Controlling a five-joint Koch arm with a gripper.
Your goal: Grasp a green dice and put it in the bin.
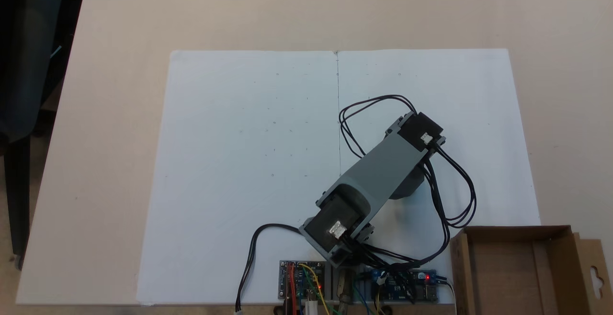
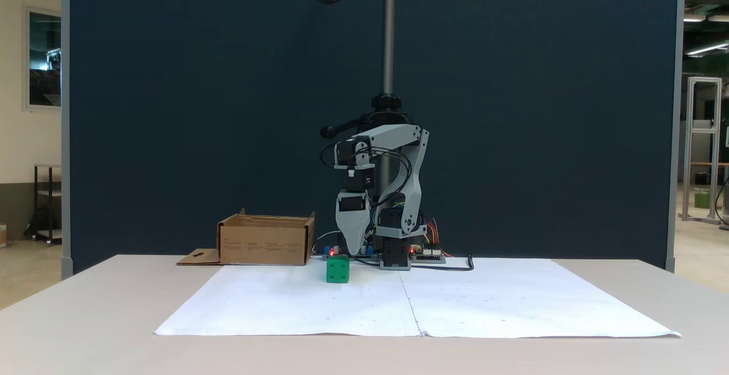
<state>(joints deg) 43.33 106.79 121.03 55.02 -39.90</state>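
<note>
The green dice (image 2: 338, 269) rests on the white paper, a little to the right of the bin (image 2: 265, 242) in a fixed view. My gripper (image 2: 356, 248) points straight down, its tip just above and behind the dice's right top corner. Only one grey jaw shows, so I cannot tell whether it is open or shut. Seen from above, the grey arm (image 1: 378, 171) reaches over the right half of the paper and covers the dice. There the bin (image 1: 519, 231) is an open brown cardboard box at the bottom right, with a flap (image 1: 594, 272) that has a hanger hole.
White paper sheets (image 1: 249, 162) cover the middle of the beige table. Circuit boards (image 1: 301, 281) with lit red LEDs and looping black cables (image 1: 459, 195) lie around the arm's base. A metal pole (image 2: 388, 27) rises behind the arm before a dark blue panel.
</note>
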